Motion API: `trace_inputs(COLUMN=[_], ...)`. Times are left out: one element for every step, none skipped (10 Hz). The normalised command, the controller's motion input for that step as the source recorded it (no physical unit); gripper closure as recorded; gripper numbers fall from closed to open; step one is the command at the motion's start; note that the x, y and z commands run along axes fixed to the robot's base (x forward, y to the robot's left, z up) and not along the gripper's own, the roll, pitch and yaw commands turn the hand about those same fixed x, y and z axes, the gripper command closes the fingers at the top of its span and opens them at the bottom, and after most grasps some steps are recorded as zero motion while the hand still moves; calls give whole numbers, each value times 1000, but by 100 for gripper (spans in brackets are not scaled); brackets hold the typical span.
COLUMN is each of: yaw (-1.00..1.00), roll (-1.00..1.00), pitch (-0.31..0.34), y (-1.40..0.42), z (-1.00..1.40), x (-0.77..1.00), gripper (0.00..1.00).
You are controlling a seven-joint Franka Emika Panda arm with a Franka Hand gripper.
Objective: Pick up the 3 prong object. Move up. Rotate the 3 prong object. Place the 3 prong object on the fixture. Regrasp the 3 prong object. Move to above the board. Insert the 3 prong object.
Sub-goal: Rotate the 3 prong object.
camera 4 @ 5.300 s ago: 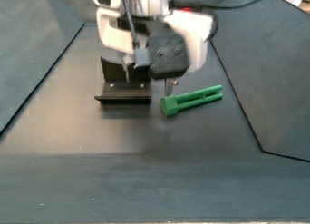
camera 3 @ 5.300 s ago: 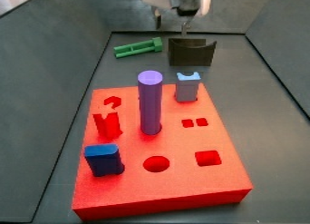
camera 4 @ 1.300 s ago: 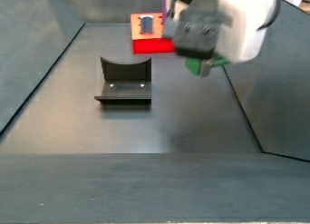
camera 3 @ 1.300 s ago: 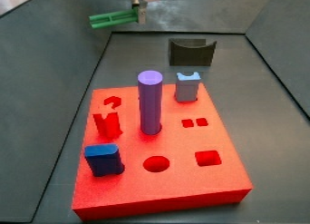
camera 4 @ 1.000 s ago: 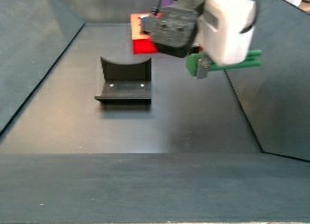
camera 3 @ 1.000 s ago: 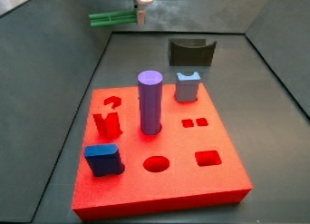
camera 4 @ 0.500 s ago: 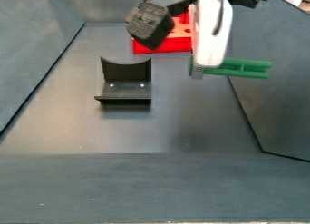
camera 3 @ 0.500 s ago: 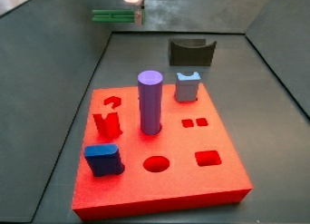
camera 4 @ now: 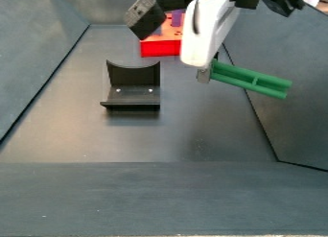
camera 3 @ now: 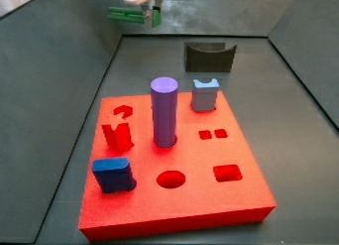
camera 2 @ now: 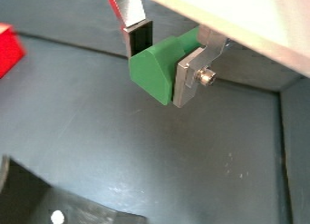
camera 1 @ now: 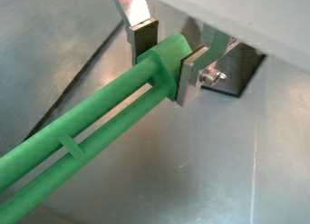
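End effector [camera 4: 205,72] airborne, clenched on 3 prong object [camera 4: 251,80] | long axis near-horizontal, toward 4 o'clock | fixture [camera 4: 130,84] apart at 9 o'clock

Lab bench: grey-walled test enclosure [camera 3: 79,100]

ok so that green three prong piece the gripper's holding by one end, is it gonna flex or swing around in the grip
Probably stiff: the 3 prong object juts straight out from the gripper without visible droop. It looks like thin plastic, so likely light. The fingers clamp only one end, as a wrist view shows, so a knock on the free end could pivot it.
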Motion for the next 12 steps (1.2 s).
trace_inputs(yaw=[-1000,-1000,-1000,-1000,-1000,-1000,-1000,-1000,-1000,-1000,-1000,-1000], roll=[-10,-11,-12,-13,-14,-15,-17,-18,-20,-24,-27,-33], pitch=[-2,-2,-2,-2,-2,-2,-3,-3,-3,-4,-4,-5], y=[14,15,15,15,15,15,16,16,16,16,16,16], z=[-25,-25,-25,-25,-25,-25,-25,-25,-25,-25,-25,-25], x=[30,29,29,29,29,29,29,29,29,29,29,29], gripper=[100,100,100,100,100,100,100,100,100,100,100,100])
